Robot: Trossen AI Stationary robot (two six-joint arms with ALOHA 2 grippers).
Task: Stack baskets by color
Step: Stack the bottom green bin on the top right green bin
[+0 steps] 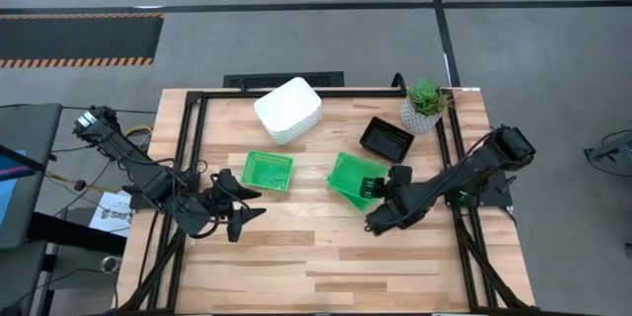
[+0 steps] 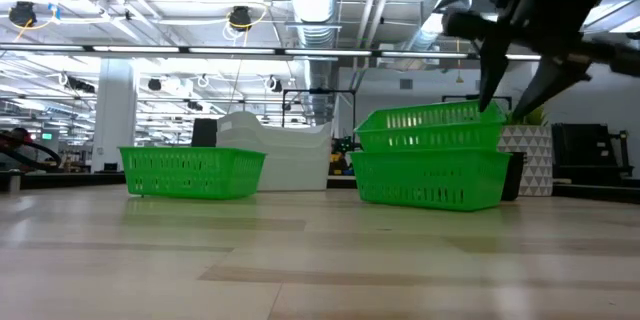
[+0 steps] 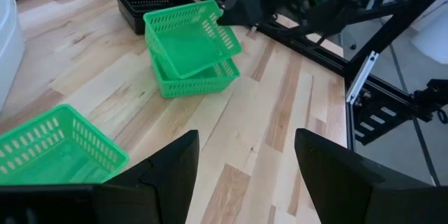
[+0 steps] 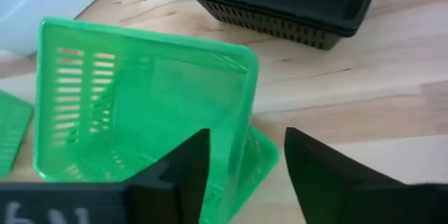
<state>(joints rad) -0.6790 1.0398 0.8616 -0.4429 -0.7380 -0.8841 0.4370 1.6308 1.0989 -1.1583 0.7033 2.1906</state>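
Two green baskets are seen nested near the middle right of the desk (image 1: 326,257): the upper green basket (image 1: 357,174) sits tilted and skewed in the lower green basket (image 2: 430,180), which rests flat on the wood. The right gripper (image 1: 378,189) is found at the right edge of this pair, with its fingers spread on either side of the upper basket's wall; in the right wrist view the wall stands in the gap between them, and whether either finger touches it cannot be told. No firm hold on the basket is shown.

A third green basket (image 1: 268,171) lies alone to the left of the pair, well apart from it. A stack of white baskets (image 1: 288,109) is placed toward the far edge of the desk, behind the single green one. The black baskets (image 1: 386,137) are stacked at the far right, just beside a potted plant (image 1: 425,105) in a white pot.

The left gripper (image 1: 245,200) is held well above the bare wood at the left side, near the single green basket but not touching it. Its fingers are spread wide and nothing is held between them.
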